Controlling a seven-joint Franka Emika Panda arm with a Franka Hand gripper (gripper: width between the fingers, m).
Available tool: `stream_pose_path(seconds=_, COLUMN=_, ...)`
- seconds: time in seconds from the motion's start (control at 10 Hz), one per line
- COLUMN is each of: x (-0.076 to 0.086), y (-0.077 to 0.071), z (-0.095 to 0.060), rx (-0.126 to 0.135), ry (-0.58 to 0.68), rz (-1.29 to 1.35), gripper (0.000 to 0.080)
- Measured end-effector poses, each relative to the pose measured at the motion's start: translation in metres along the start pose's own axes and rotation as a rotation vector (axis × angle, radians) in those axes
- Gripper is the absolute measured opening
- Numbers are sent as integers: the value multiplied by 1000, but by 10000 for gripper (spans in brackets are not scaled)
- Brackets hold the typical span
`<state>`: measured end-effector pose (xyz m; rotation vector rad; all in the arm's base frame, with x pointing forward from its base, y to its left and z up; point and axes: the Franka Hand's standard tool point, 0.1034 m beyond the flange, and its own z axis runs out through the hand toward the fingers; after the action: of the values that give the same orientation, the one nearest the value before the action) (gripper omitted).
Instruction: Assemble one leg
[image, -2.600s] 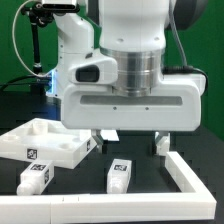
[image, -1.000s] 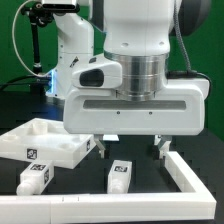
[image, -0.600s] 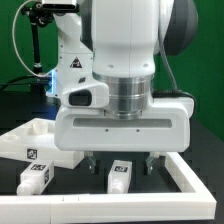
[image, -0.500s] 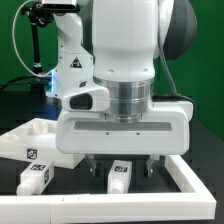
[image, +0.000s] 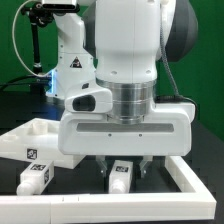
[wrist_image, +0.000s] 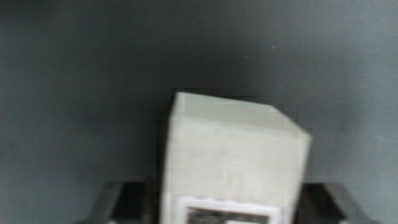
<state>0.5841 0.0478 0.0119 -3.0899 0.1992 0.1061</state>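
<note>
one leg (image: 120, 180) sits inside my gripper (image: 122, 170); can't tell if it's clamped. centre it, squeeze squarely. spare leg (image: 36, 178) at its 9 o'clock.

- I see a dark, matte tabletop (image: 75, 192) spread beneath the pincer (image: 122, 172).
- Behind the pincer, a plain green backdrop (image: 212, 80) closes the room.
- A cold blue glow (image: 51, 84) shines further back, near a thin black metal stand (image: 33, 45).

You get a bright, sharp exterior view. Light that seems to come from above nearly washes out the white arm (image: 125, 50), and a soft shadow lies beneath it on the dark table (image: 76, 186). Your wrist view is dim, grainy and blurred, with the leg (wrist_image: 235, 150) out of focus.
</note>
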Motion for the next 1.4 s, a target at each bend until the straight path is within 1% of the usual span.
stream_pose_path(seconds=0.2, x=0, y=0, z=-1, rx=0, ry=0, rz=0, gripper=284)
stream_pose_path(seconds=0.3, x=-4, y=-1, z=-9, rx=1, ry=-4, rz=-1, gripper=284)
stream_pose_path(seconds=0.4, x=-15, y=0, z=-25, rx=0, ry=5, rz=-20, gripper=284)
stream_pose_path(seconds=0.6, x=-57, y=1, z=-72, rx=5, ry=28, rz=-19, gripper=284)
stream_pose_path(seconds=0.7, x=-67, y=3, z=-78, rx=5, ry=28, rz=-14, gripper=284)
stream_pose_path(seconds=0.8, x=-65, y=3, z=-72, rx=3, ry=22, rz=-15, gripper=284)
stream_pose_path(seconds=0.9, x=-64, y=2, z=-70, rx=3, ry=20, rz=-15, gripper=284)
stream_pose_path(seconds=1.1, x=-64, y=2, z=-70, rx=3, ry=20, rz=-15, gripper=284)
stream_pose_path(seconds=1.2, x=-67, y=0, z=-71, rx=3, ry=22, rz=-16, gripper=284)
stream_pose_path(seconds=1.3, x=-87, y=-9, z=-76, rx=5, ry=36, rz=-23, gripper=284)
stream_pose_path(seconds=1.4, x=-116, y=-18, z=-81, rx=5, ry=58, rz=-12, gripper=284)
